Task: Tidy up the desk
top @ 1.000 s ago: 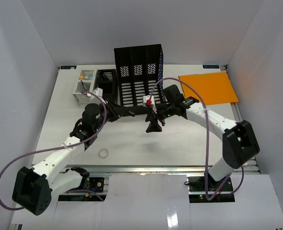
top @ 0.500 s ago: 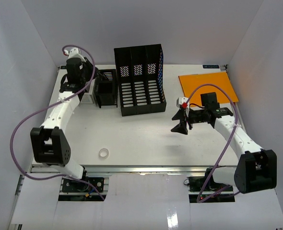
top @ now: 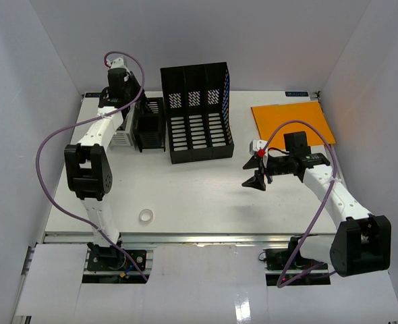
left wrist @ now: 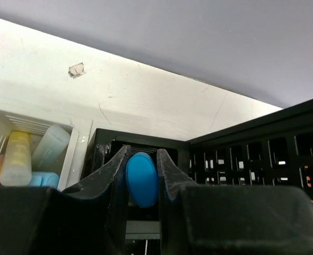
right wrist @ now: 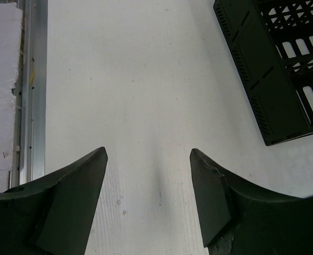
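The left gripper (left wrist: pixel 142 158) pinches a blue oval object (left wrist: pixel 142 183) near the black bin (left wrist: pixel 104 139), so dropping it in seems next; the right gripper (right wrist: pixel 147 154) gapes wide, empty.

Robot lab cell: white desk (top: pixel 199 196), pale grey walls (top: pixel 287 40), metal rail (top: pixel 206 237).

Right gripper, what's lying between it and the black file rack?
Nothing: only bare white desk separates the right gripper from the black file rack. The top view shows it, and the right wrist view shows the same bare stretch.
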Controlling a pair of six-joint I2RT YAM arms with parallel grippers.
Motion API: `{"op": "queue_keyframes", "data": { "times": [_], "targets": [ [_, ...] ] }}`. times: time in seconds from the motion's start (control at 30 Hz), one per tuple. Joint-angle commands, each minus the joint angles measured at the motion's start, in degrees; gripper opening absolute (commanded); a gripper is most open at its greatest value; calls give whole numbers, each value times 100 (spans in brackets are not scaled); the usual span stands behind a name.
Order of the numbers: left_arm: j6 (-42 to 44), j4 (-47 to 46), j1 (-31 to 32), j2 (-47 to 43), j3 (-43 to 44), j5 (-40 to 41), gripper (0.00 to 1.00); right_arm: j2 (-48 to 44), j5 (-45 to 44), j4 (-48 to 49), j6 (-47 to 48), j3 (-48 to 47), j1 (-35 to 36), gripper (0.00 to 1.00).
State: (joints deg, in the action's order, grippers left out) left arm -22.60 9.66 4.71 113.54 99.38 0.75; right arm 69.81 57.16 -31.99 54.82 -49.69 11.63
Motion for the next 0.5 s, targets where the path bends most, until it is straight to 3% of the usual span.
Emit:
{"op": "queue_keyframes", "data": {
  "times": [0.0, 0.07, 0.17, 0.47],
  "targets": [
    [169, 140, -5, 121, 339, -292, 0, -3, -8, -112, 222, 67, -27, 71],
    [195, 186, -4, 186, 339, -345, 1, -1, -22, -106, 223, 75, -22, 71],
    [195, 201, 11, 180, 247, -429, 11, 30, -52, -98, 231, 82, -37, 71],
    [358, 397, 30, -238, 12, -730, 65, 161, -109, -106, 223, 116, -102, 71]
  ]
}}
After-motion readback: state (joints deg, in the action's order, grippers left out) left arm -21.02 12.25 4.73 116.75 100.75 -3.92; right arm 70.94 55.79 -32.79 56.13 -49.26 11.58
